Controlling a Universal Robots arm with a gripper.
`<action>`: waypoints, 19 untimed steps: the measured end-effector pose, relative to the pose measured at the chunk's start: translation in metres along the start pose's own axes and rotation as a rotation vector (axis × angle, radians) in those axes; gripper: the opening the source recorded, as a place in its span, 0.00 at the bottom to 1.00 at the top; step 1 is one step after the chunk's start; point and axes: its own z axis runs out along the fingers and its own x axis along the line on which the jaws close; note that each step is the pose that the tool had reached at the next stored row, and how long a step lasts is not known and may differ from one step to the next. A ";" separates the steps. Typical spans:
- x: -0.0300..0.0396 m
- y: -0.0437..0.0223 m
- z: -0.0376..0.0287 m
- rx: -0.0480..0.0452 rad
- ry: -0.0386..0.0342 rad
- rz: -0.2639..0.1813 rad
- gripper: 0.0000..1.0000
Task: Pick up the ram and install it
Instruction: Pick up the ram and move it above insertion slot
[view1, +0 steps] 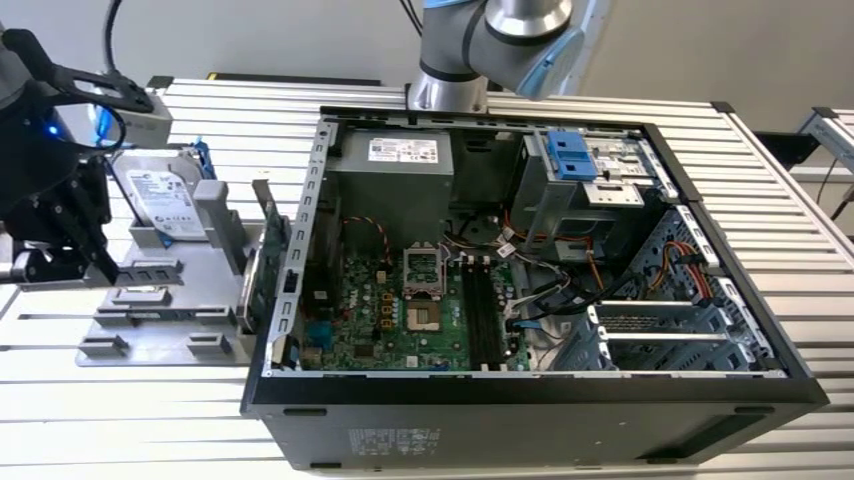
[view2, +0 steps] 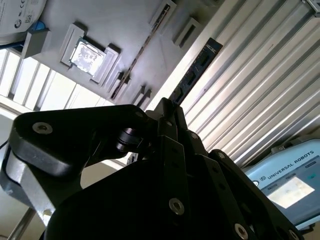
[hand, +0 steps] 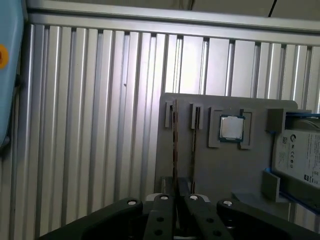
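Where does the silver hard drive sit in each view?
Exterior view: hard drive standing on the grey plate, exterior view's left.
Second wrist view: hard drive at the plate's end, beyond the processor chip.
First wrist view: hard drive at the plate's end, beside that chip.
Shared landmark: the grey plate.

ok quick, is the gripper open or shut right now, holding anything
gripper: closed, holding the ram
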 end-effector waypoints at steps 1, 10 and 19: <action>0.0000 0.0000 -0.0004 -0.0001 0.0001 0.000 0.00; 0.0000 0.0001 -0.0047 0.0000 0.0000 0.000 0.00; 0.0000 0.0001 -0.0066 0.0001 0.0000 0.000 0.00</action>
